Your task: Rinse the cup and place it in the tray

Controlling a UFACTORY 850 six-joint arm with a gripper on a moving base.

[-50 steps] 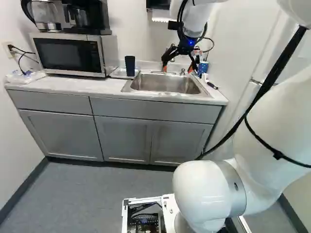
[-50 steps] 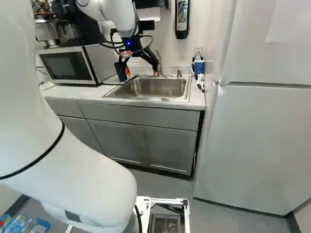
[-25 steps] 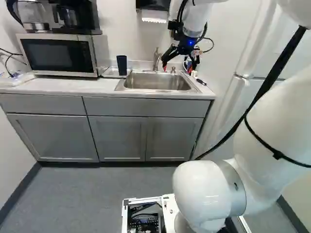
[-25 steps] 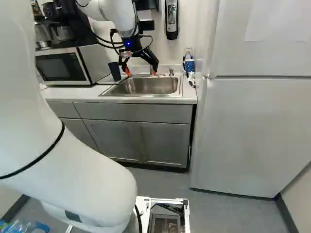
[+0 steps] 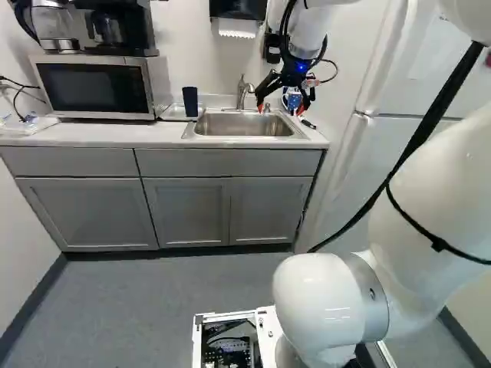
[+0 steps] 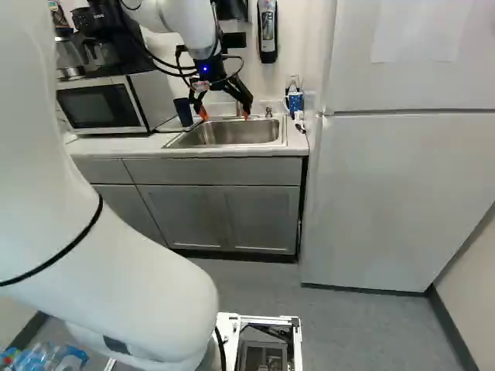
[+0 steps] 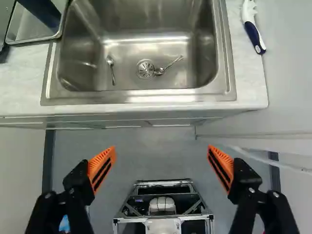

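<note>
High in the left base view, my gripper [image 5: 280, 109] hangs in front of the sink area with its fingers wide apart. The wrist view shows the gripper [image 7: 162, 152] open and empty, with floor and the base beneath it and the sink ahead. A dark blue cup [image 5: 190, 101] stands upright on the metal tray [image 5: 170, 113], left of the sink [image 5: 242, 136]. Part of this cup [image 7: 43, 10] and a tray corner [image 7: 34, 39] also show in the wrist view. Two spoons [image 7: 111, 67] [image 7: 169, 65] lie in the basin near the drain.
A microwave [image 5: 93, 87] with coffee makers on top stands left of the tray. The faucet [image 5: 243, 92] rises behind the sink. Right of the sink are a blue patterned mug [image 6: 295, 100] and a white-and-blue brush [image 7: 253, 29]. A fridge [image 6: 379, 193] stands further right.
The base has moved, shifting and turning the scene in both base views. My arm keeps its pose against its lowest joint, fingers still apart. The cup remains on the tray.
</note>
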